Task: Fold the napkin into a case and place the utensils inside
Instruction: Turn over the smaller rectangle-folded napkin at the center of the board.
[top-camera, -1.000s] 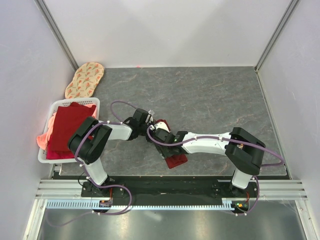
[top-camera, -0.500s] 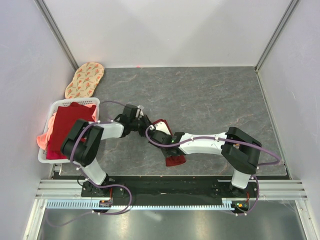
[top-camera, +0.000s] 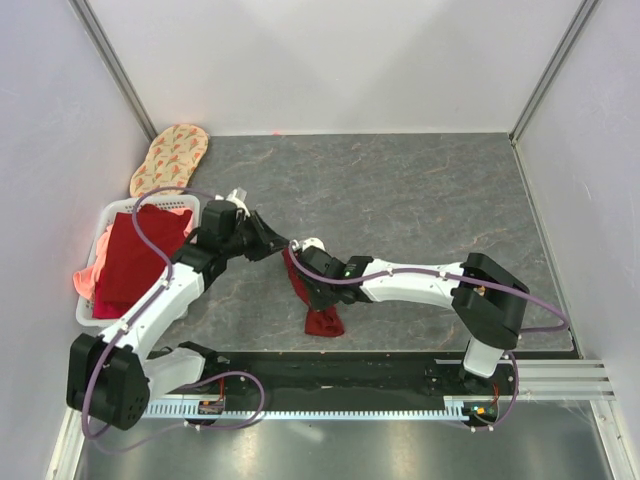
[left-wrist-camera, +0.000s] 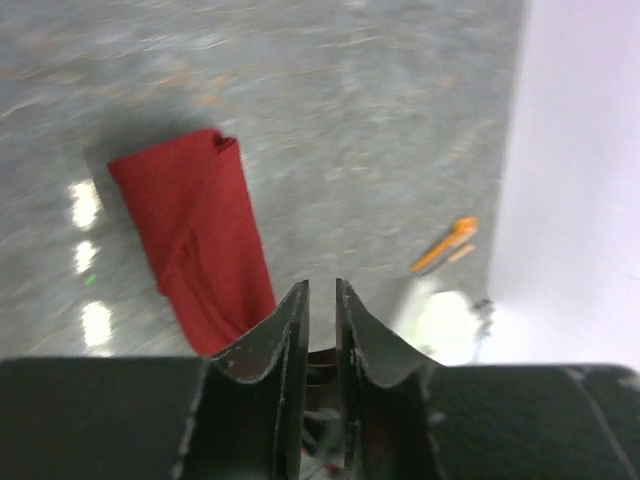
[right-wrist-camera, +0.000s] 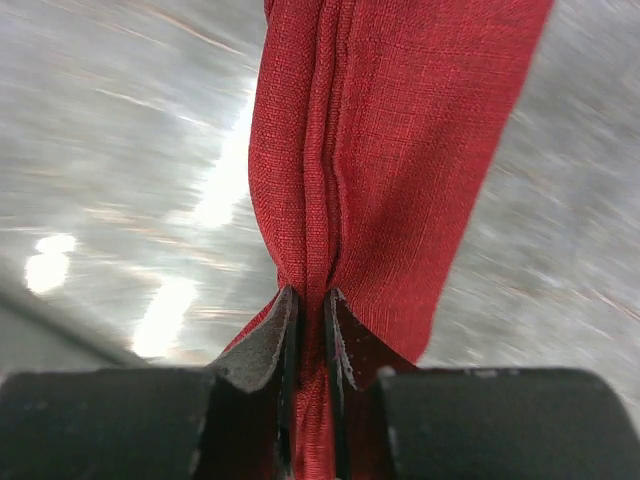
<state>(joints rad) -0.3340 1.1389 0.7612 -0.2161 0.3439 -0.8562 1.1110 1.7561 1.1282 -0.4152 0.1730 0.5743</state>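
One napkin (top-camera: 322, 322), grey seemingly-marbled table (top-camera: 430, 200), pale walls (top-camera: 330, 60)

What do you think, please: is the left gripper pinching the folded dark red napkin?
Not quite: the right gripper pinches the folded dark red napkin, as the right wrist view shows; the left gripper holds nothing.

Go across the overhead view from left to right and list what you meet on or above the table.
white basket holding red and pink cloths → left gripper → dark red napkin → right arm's shoulder
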